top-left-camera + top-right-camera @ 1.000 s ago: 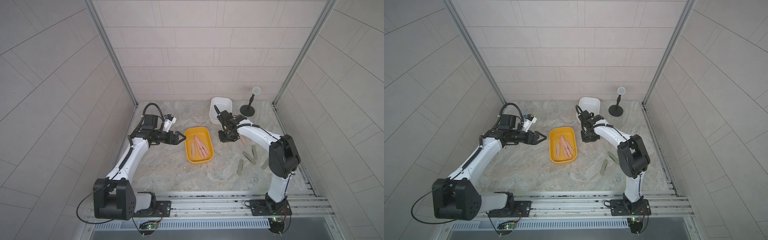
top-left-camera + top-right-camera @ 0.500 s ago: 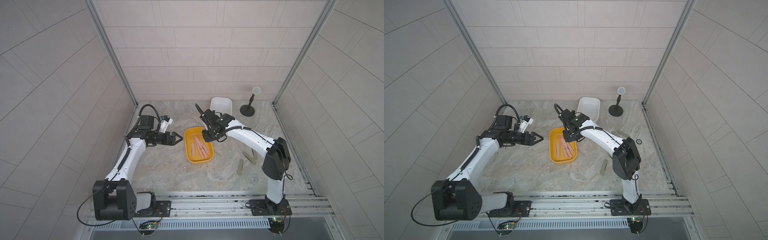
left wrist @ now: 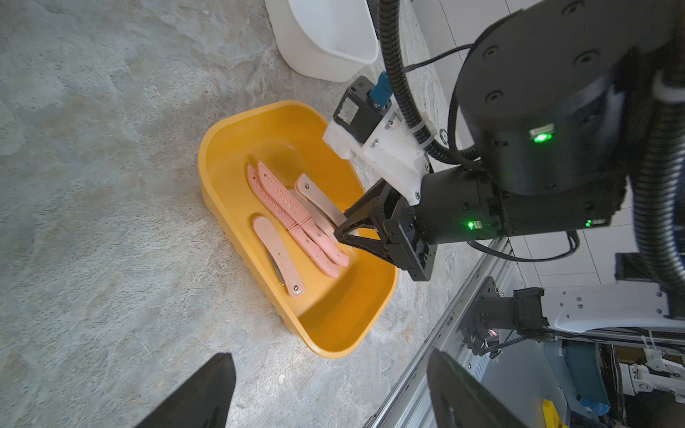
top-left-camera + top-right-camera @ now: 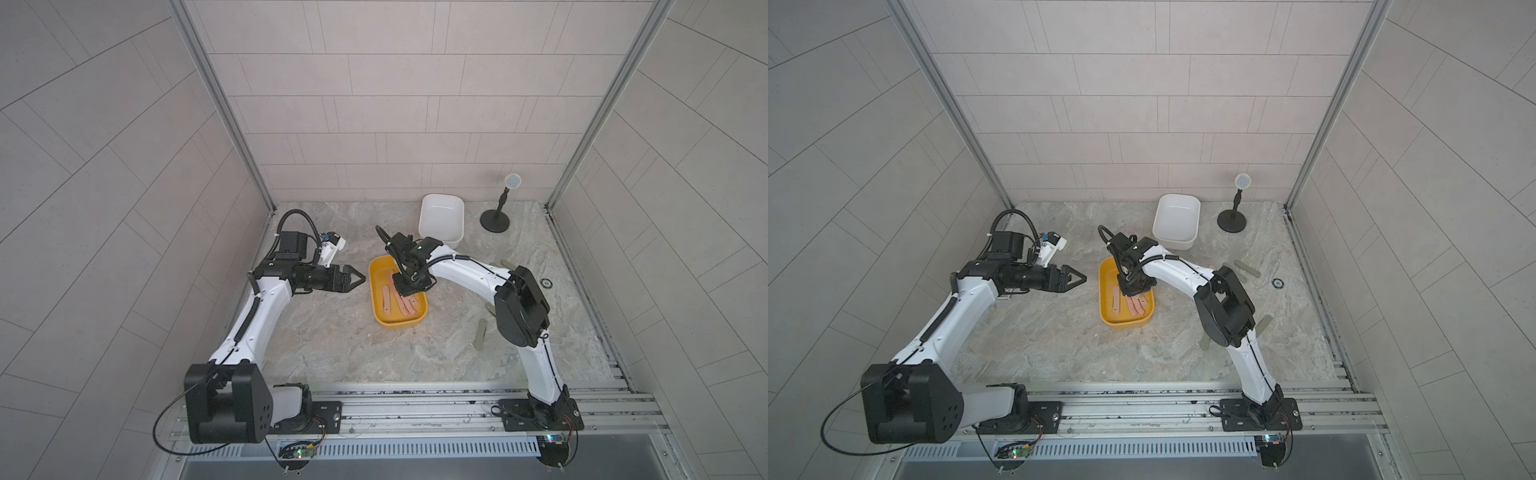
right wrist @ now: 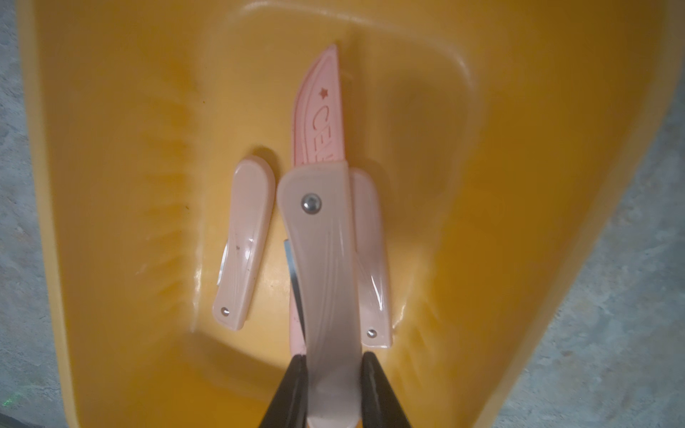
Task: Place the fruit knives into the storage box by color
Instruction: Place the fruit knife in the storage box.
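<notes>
Right end effector (image 5: pixel 333 357) was pinching a folded pink knife (image 5: pixel 318 259) by its butt end, low inside the yellow box (image 3: pixel 230 207) over the other pinks (image 3: pixel 281 200), so I'd guess yellow is the pink bin. Left end effector (image 4: pixel 358 281) hung spread and empty beside the box, out of the way. Green knives (image 4: pixel 481 336) lay on the marbled counter (image 4: pixel 332 353). White box (image 4: pixel 441 220) looked empty, with tiled walls (image 4: pixel 374 124) all around.

A yellow tub (image 4: pixel 1125 324) sits mid-counter (image 4: pixel 1059 345) with pink fruit knives (image 4: pixel 1116 301) lying in it and the right gripper (image 4: pixel 1136 291) over it. The left gripper (image 4: pixel 1079 277), jaws spread, hovers beside its left side. Near the back edge stand a white tub (image 4: pixel 1177 243) and a black stand (image 4: pixel 1231 220). Grey-green fruit knives (image 4: pixel 1249 269) lie toward the right edge.
</notes>
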Action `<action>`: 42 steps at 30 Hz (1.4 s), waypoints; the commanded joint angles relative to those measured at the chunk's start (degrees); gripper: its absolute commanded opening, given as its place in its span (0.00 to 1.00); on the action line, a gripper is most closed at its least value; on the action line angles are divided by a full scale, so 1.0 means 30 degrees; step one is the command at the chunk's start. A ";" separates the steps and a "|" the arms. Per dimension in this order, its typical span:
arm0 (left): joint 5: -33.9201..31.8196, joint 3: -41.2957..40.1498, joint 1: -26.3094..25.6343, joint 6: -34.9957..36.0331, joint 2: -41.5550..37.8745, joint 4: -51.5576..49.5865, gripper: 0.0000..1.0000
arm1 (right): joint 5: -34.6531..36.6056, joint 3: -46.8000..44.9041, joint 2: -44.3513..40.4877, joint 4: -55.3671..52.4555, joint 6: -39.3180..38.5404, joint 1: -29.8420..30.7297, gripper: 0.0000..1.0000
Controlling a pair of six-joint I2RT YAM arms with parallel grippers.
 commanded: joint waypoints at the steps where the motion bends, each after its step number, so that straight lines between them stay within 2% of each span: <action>1: 0.0358 -0.0222 0.0108 0.0326 -0.0084 0.0036 0.88 | 0.0063 0.0473 0.0363 0.0057 0.0191 -0.0014 0.25; 6: 0.0325 -0.0275 0.0099 0.0355 -0.0102 0.0088 0.88 | 0.0062 0.0549 0.0628 0.0101 0.0160 -0.0170 0.26; 9: 0.0348 -0.0302 0.0091 0.0362 -0.0133 0.0095 0.88 | 0.0073 0.0611 0.0529 0.0112 0.0149 -0.0199 0.31; 15: 0.0398 -0.0339 0.0105 0.0384 -0.0050 0.0126 0.88 | 0.0404 0.0557 -0.0217 0.0086 0.0063 -0.0228 0.51; 21: 0.0460 -0.0395 0.0106 0.0425 -0.0259 0.0157 0.88 | 0.0505 0.0028 -0.1513 0.0714 0.0032 -0.0241 0.63; 30: 0.0845 -0.0149 0.0107 0.0333 -0.0661 0.0080 0.88 | 0.1012 -0.2237 -0.4516 0.2476 -0.0050 -0.0558 0.68; 42: 0.1578 0.1515 -0.0007 0.0278 -0.0446 -0.0315 0.88 | 0.1711 -0.5483 -0.7898 0.3307 -0.0144 -0.2647 0.75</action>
